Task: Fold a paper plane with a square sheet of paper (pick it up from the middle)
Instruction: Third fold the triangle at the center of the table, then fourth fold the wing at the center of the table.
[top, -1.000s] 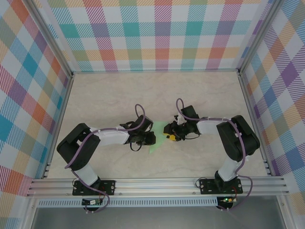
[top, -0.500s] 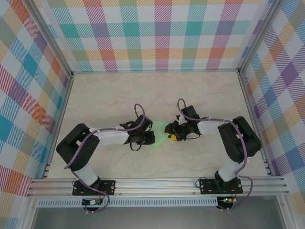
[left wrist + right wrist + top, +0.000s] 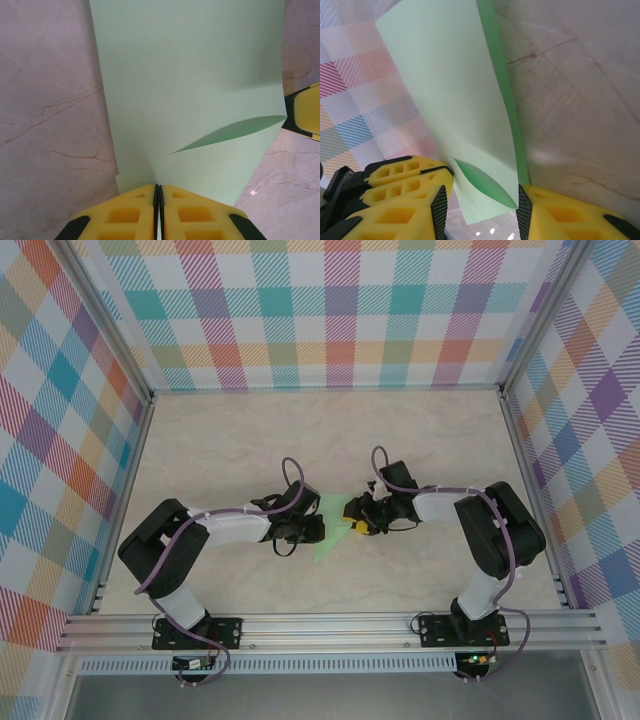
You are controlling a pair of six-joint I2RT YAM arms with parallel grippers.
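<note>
Left end effector [image 3: 158, 210] pinches the paper plane [image 3: 190, 100]; right end effector [image 3: 480, 202], spread, straddles its edge.

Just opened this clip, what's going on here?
Both arms meet at the middle of the table over a light green paper plane. It is only partly folded, and its layers bow apart in one spot. The left gripper is shut on one edge of the sheet. The right gripper is open, with a finger on either side of the opposite end and not clamped on it.
</note>
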